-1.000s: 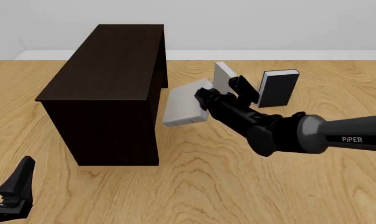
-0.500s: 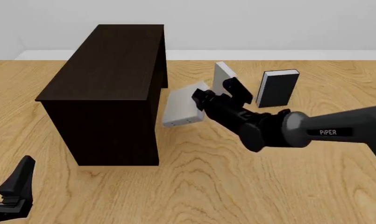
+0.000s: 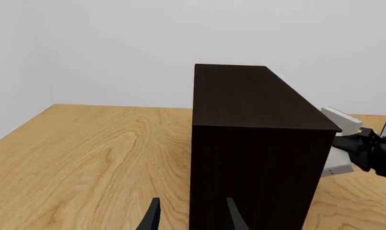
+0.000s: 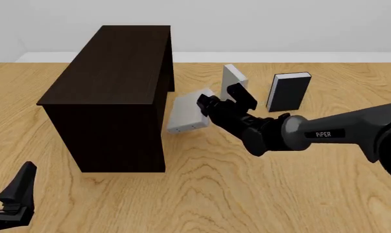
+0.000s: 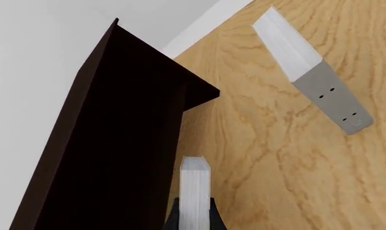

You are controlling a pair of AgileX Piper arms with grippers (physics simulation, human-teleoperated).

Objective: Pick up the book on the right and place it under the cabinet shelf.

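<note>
- right gripper (image 4: 212,108) pinching book (image 4: 187,112), tilted, off the table, just beside cabinet (image 4: 114,87) right side
- left gripper (image 4: 14,196) spread, low at near left, well apart from cabinet

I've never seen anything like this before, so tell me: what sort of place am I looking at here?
Probably a computer-simulated test bench, not a real room. A bare wooden table sits before blank pale walls, holding only a dark cabinet, a few books such as the black-covered one, and two robot arms, the right tool gripping a grey book.

Wooden bench (image 4: 247,194) carries the dark cabinet shelf (image 4: 114,87), a grey book (image 4: 233,78) and a black-covered book (image 4: 287,91), both upright.
</note>
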